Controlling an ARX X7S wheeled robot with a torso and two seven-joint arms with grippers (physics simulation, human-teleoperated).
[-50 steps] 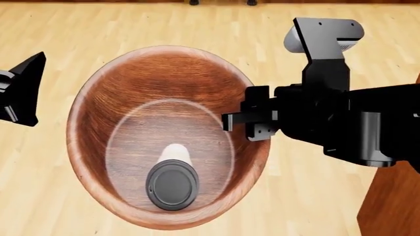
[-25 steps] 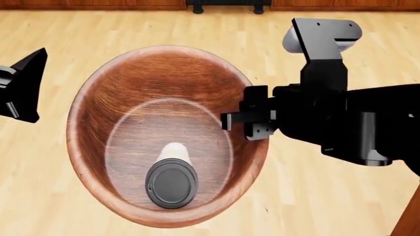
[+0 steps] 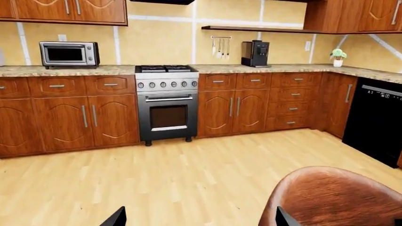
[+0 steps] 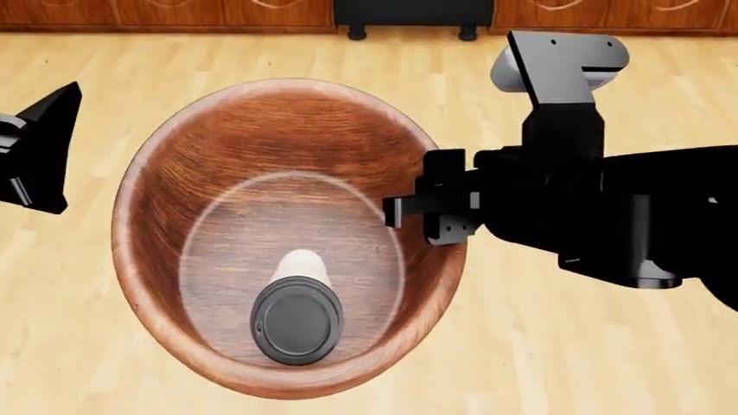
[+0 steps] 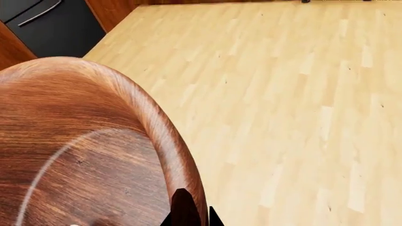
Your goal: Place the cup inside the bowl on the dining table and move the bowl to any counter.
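The reddish-brown wooden bowl (image 4: pixel 231 164) hangs over the plank floor, and my right gripper (image 4: pixel 417 214) is shut on its right rim. The cup (image 4: pixel 297 324) stands inside the bowl near its front wall, dark grey lid up, cream body below. In the right wrist view the right gripper (image 5: pixel 197 217) has one finger inside and one outside the bowl's wall (image 5: pixel 82 136). My left gripper (image 4: pixel 41 149) stays open to the bowl's left, holding nothing. The left wrist view shows the left gripper (image 3: pixel 199 219) beside the bowl (image 3: pixel 333 197). A speckled counter (image 3: pixel 82 70) runs along the far wall. The dining table is out of view.
A stove (image 3: pixel 167 103) stands between wooden cabinets (image 3: pixel 63 117) under the counter. A microwave (image 3: pixel 69 53), a coffee machine (image 3: pixel 255 52) and a small plant (image 3: pixel 338 56) sit on the counter. A black dishwasher (image 3: pixel 377 117) is on the right. Cabinet bases (image 4: pixel 173 13) edge the head view.
The view has moved toward the cabinets: their bases and the stove's foot now show at the head view's top, and the wood panel at lower right is gone. The right gripper's grip is unchanged.
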